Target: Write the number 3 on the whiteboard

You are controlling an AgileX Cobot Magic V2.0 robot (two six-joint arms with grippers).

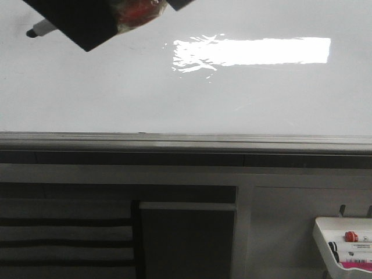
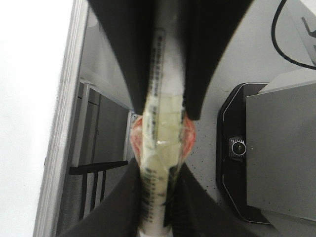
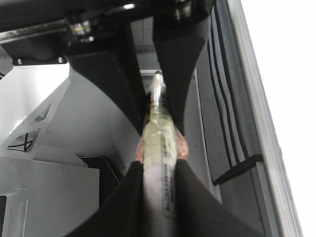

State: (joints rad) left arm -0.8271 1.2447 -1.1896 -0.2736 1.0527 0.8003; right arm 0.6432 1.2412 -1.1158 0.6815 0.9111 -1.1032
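The whiteboard (image 1: 174,99) filled the upper half of the front view, glossy and pale, with a bright rectangular glare (image 1: 256,51) on it and a grey metal rail (image 1: 186,140) along its lower edge. I could not find any stroke of the number 3 on the board in any view.

In the front view only the dark body of the left pincer (image 1: 81,20) showed at the top left corner, with a marker's black tip (image 1: 36,30) sticking out beside it, just over the board surface. The left wrist view showed more: this pincer (image 2: 160,126) was closed on a white marker (image 2: 158,163) wrapped with yellowish tape, the board edge running along one side.

The right pincer (image 3: 159,126) appeared in its own wrist view, closed on the same taped marker (image 3: 160,148), its bare tip pointing away from the fingers.

At the lower right of the front view a small white tray (image 1: 325,244) held spare markers (image 1: 357,237).
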